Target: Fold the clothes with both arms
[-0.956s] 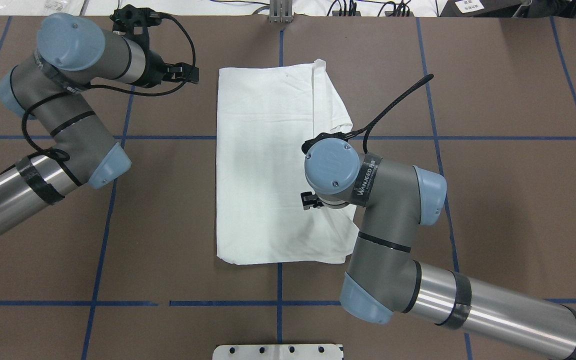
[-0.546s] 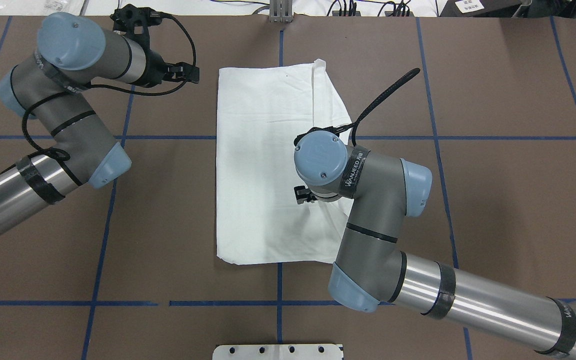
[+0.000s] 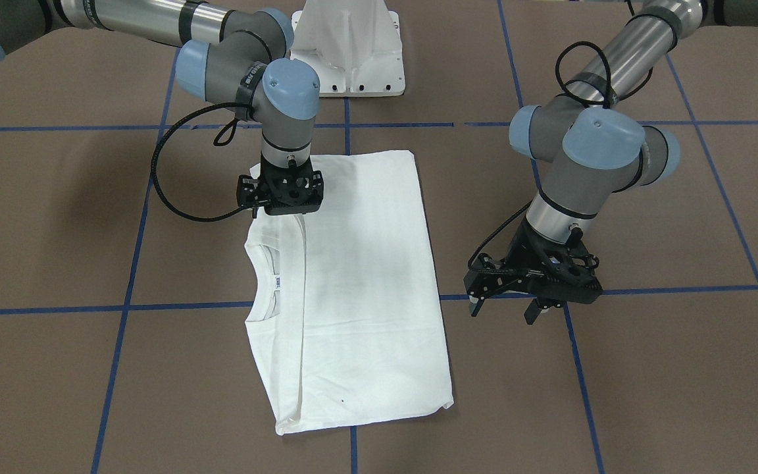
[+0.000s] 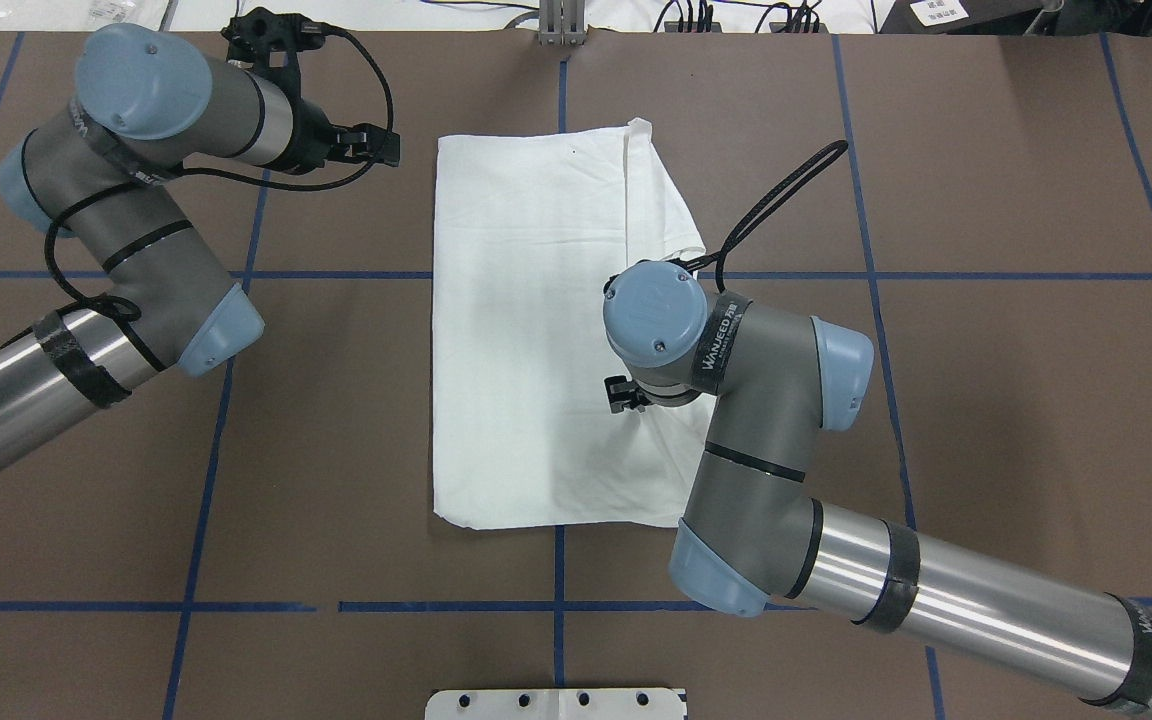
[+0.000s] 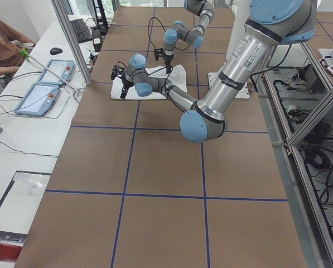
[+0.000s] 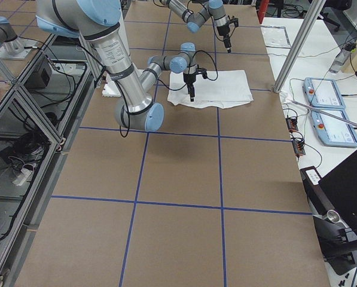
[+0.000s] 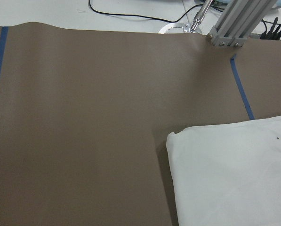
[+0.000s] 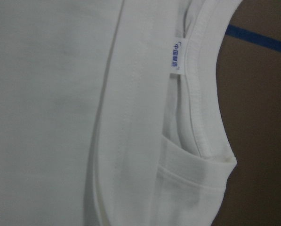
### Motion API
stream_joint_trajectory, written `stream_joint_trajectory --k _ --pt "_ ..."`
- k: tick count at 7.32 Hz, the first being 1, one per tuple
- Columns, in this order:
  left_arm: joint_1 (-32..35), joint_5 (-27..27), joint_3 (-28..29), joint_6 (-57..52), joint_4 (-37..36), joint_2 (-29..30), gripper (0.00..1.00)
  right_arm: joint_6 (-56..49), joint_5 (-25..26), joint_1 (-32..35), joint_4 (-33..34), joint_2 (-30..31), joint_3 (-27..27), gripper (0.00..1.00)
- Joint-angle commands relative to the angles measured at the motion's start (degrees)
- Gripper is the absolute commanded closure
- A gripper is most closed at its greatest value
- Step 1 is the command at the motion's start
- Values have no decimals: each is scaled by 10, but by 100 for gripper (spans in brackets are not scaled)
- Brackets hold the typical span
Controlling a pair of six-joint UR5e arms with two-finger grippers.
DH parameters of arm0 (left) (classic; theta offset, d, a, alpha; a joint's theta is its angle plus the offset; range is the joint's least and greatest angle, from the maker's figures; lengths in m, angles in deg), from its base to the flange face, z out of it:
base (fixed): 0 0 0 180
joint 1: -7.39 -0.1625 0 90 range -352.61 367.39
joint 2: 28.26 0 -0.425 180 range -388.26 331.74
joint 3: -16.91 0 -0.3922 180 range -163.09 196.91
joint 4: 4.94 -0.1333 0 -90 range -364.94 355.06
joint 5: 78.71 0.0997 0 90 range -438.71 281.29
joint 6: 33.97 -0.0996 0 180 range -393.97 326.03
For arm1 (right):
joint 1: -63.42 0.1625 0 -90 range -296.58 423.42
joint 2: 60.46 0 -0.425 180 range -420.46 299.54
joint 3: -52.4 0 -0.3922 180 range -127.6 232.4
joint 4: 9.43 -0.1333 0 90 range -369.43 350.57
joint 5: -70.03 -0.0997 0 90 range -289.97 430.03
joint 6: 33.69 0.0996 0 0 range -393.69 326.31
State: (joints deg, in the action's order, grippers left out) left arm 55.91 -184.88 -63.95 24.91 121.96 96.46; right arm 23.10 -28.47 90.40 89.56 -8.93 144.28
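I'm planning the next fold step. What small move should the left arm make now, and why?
Probably ease the left gripper sideways to the nearest corner of the shirt. It hovers open over bare table just beside the cloth, touching nothing, while the right gripper hangs above the collar side.

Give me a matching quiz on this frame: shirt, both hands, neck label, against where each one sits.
1. shirt
2. left hand
3. right hand
4. neck label

A. over bare table, off the shirt
B. inside the collar
C. lying folded on the table
D. above the shirt, on its collar side

Pairs: 1-C, 2-A, 3-D, 4-B
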Motion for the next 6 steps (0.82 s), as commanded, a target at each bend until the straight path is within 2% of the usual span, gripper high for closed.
stream_joint_trajectory --k 1,3,5,6 --pt "0 0 1 0 -1 0 0 -7 -9 8 -1 10 0 0" --pt "0 0 0 1 -1 0 0 -23 -24 29 0 30 15 0" --pt "-1 0 0 3 0 2 0 -52 -25 39 -1 103 88 0" --pt "-1 0 0 4 0 2 0 -52 -26 44 0 108 105 0"
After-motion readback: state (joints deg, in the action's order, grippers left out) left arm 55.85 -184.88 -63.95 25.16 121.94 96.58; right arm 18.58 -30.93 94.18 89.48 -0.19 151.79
